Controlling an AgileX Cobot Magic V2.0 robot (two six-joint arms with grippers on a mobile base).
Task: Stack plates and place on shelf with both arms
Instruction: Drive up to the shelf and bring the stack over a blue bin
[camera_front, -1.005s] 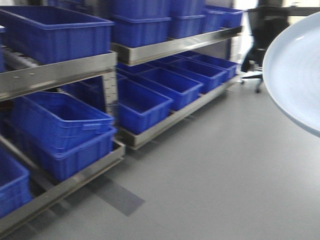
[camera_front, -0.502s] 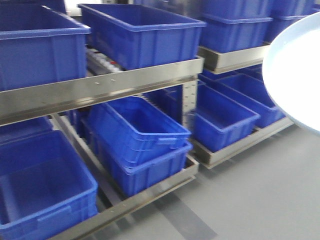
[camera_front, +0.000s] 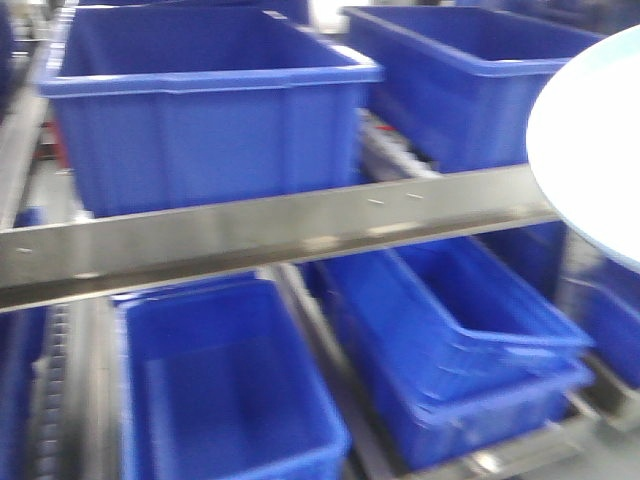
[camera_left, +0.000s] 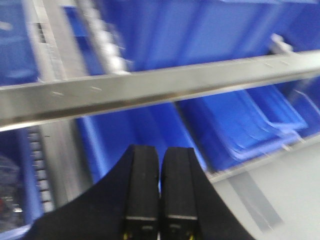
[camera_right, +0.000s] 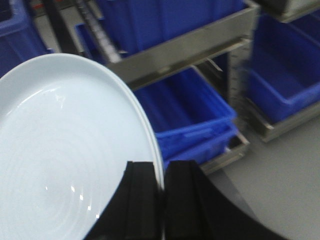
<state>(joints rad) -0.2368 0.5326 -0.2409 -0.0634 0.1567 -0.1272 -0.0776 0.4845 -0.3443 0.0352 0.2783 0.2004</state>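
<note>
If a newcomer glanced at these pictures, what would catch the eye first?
The big pale plate, gripped at its rim by the right tool, fills the right wrist view's left side. Behind it, bright blue bins sit on steel shelves across every view. The left tool is shut, holding nothing.

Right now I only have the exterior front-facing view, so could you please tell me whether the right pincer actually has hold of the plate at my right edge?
Observer: Yes, the right wrist view shows the right pincer shut on the rim of the plate.
Operator: And the left one?
Observer: The left pincer is shut and holds nothing.
Operator: What is ahead of it?
Observer: The steel shelf rail, apart from it, with blue bins below.
</note>
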